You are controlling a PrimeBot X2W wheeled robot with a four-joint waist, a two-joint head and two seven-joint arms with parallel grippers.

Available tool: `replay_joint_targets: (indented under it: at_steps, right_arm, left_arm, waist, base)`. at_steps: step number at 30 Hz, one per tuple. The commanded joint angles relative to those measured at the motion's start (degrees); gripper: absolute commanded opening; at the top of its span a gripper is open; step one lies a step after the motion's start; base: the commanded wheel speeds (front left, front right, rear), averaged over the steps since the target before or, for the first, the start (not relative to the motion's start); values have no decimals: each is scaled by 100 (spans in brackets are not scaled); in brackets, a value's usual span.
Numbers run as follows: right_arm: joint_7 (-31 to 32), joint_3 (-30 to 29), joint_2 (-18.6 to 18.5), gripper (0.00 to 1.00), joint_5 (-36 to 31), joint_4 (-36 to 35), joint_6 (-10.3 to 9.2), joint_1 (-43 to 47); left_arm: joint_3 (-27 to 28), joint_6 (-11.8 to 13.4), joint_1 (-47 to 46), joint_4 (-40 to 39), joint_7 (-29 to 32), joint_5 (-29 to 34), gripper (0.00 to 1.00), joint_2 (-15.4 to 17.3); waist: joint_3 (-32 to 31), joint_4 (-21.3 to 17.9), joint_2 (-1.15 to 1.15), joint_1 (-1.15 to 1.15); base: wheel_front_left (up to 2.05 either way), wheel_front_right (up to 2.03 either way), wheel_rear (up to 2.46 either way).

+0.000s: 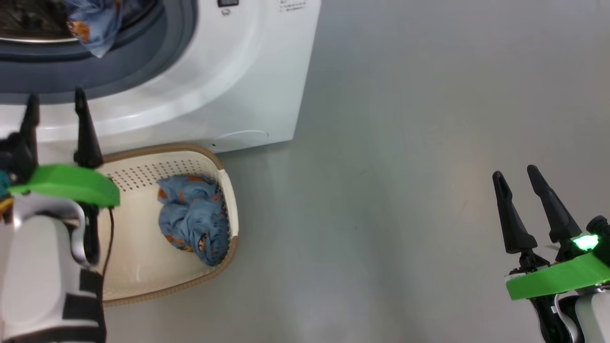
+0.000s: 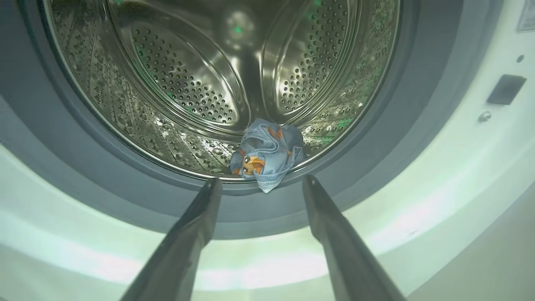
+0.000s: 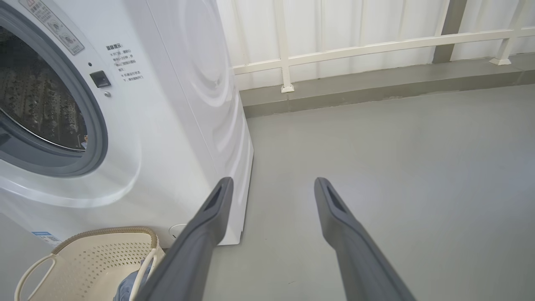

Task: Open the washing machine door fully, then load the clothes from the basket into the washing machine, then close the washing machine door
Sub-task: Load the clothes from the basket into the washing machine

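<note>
The white washing machine (image 1: 228, 85) stands with its drum mouth uncovered; its door is out of view. One piece of the light-blue clothes (image 2: 267, 152) lies at the drum's front lip, drooping onto the grey gasket, also seen as clothes (image 1: 93, 26) in the head view. More clothes (image 1: 195, 216) sit bunched in the cream basket (image 1: 228, 190) on the floor below the machine. My left gripper (image 1: 55, 102) is open and empty, just in front of the gasket, above the basket's far end. My right gripper (image 1: 515, 172) is open and empty over bare floor, well to the right.
Grey floor (image 1: 405, 190) stretches right of the machine. A cream railing (image 3: 355, 50) and a low kerb run along the white wall behind. The basket (image 3: 96, 259) sits tight against the machine's front foot.
</note>
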Motion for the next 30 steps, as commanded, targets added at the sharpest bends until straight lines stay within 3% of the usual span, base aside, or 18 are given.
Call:
replay_joint_targets:
  at_steps: [1,19,30]
  right_arm:
    - [-27,44,-125,100,-66,-97,9,160]
    - [-27,-137,-259,100,-155,4,9,762]
    - [-27,-292,-254,100,-214,-16,9,1207]
  left_arm:
    - [127,-11,246,-237,-30,61,100,129]
    - [84,-167,2269,-1247,-30,8,100,-155]
    - [-11,-96,3473,-2018,-30,-202,100,-175]
  waist:
    - [-224,190,0,0]
    - [-1048,572,0,0]
    - [-1474,718,0,0]
  base:
    - [0,0,0]
    - [0,0,0]
    - [0,0,0]
